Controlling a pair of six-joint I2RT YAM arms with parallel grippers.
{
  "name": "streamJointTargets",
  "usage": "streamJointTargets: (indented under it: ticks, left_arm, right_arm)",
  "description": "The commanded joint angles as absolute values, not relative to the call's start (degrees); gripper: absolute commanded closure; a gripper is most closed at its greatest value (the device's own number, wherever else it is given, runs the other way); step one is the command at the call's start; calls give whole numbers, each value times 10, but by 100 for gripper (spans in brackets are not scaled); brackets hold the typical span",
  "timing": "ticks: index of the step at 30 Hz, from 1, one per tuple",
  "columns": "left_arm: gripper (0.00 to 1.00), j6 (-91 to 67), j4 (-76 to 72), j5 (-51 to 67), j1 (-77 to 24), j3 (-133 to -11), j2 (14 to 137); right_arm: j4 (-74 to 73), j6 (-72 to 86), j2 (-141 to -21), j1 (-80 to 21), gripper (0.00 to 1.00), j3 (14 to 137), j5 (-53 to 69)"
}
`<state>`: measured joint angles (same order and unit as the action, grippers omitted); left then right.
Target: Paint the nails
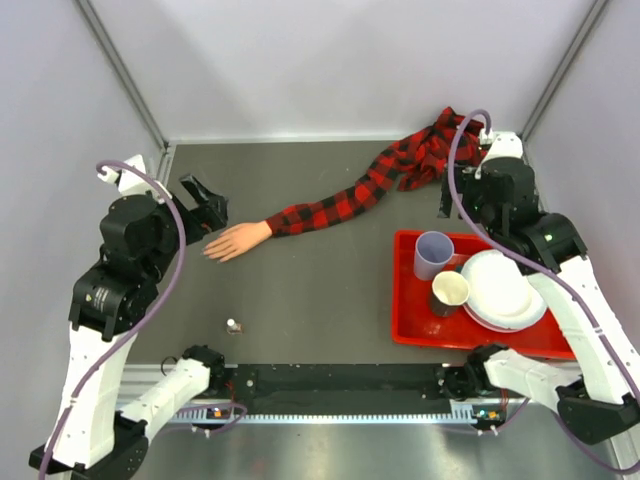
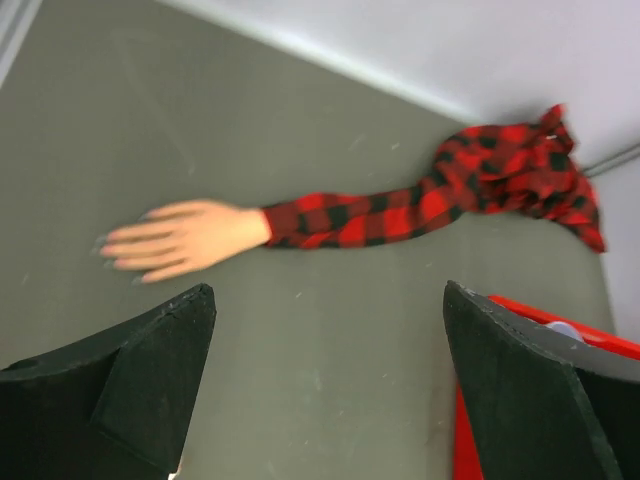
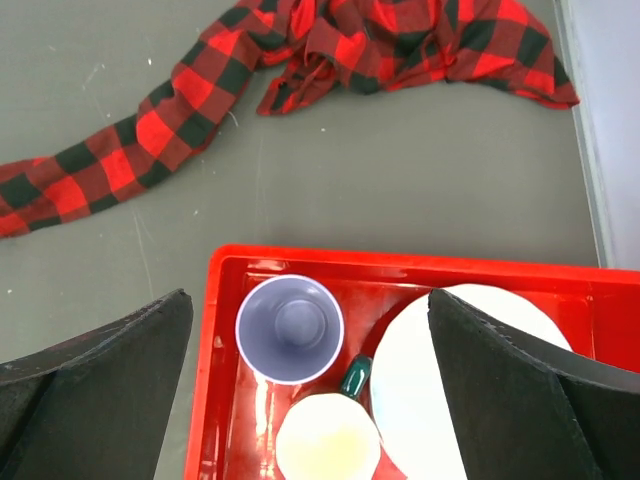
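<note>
The nails (image 1: 208, 252) are recorded at 9 o'clock on the surface (image 1: 330, 290), just beside the left pincer (image 1: 207, 210); it and the right pincer (image 3: 308, 300), over the red tray (image 1: 405, 300) at 3 o'clock, are held wide open, empty.

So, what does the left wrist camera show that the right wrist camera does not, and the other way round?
Only the left wrist view shows the pale peach mannequin hand. Only the right wrist view clearly shows a lavender plastic cup, a small cream cup and a round white plate. Both show the red-and-black plaid sleeve and the red plastic tray; the left wrist view catches only its edge.
</note>
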<state>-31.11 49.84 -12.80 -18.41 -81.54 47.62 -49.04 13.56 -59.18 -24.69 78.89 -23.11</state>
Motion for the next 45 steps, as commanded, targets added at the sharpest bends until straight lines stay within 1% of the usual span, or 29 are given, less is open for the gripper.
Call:
streamJointTargets:
  ticks: [1,2,3,4,6,9,10,13,14,16,17,18,20,21,22,24,25,27,28,34,41,45]
  left_arm:
    - [1,-360,593,-206,-180,-817,468]
    - [1,-363,600,-218,-181,-815,464]
    - [1,-365,602,-221,-181,-807,454]
    - [1,-366,602,-222,-180,-802,447]
    - [1,-371,600,-231,-180,-790,429]
    - [1,-378,605,-271,-181,-794,412]
    - [1,-381,606,-283,-180,-796,408]
    - [1,-383,607,-323,-181,-808,388]
    - [2,-381,604,-330,-181,-812,382]
    - [3,-375,595,-333,-181,-812,365]
    - [4,-370,591,-330,-181,-811,358]
    - [5,-368,584,-327,-181,-811,349]
    - [5,-365,583,-324,-181,-811,345]
    - [5,-364,584,-322,-182,-811,340]
    - [5,-364,586,-318,-182,-811,339]
    - [6,-362,592,-316,-182,-812,337]
    - [6,-362,593,-311,-182,-812,335]
    - [6,-363,596,-307,-182,-809,329]
    - [6,-365,598,-305,-182,-808,327]
    - [7,-379,598,-273,-182,-791,315]
    - [8,-381,603,-251,-182,-800,313]
    - [8,-381,604,-240,-182,-801,312]
  right_arm:
    - [-465,150,-606,-243,1,805,-214]
    - [-457,143,-604,-243,1,802,-194]
    - [-448,129,-602,-242,1,797,-123]
    - [-440,96,-598,-243,1,782,-76]
    - [-394,93,-593,-243,1,763,12]
    - [-324,94,-595,-290,1,727,65]
    - [-309,91,-598,-336,1,713,67]
    - [-242,82,-625,-424,1,685,58]
    - [-220,78,-645,-491,1,677,55]
    - [-144,72,-670,-556,2,649,40]
    - [-120,69,-704,-615,2,641,31]
    - [-71,52,-721,-648,3,635,12]
    - [-23,34,-760,-712,7,618,2]
    - [39,29,-795,-721,9,611,17]
    - [68,31,-810,-729,13,596,35]
    - [144,38,-850,-744,17,565,81]
    - [204,36,-862,-751,19,558,89]
    - [253,29,-894,-765,20,546,95]
    - [284,26,-931,-767,22,548,102]
    - [366,20,-1050,-781,24,570,64]
    - [395,3,-1144,-781,26,617,29]
    - [411,-31,-1183,-781,29,635,16]
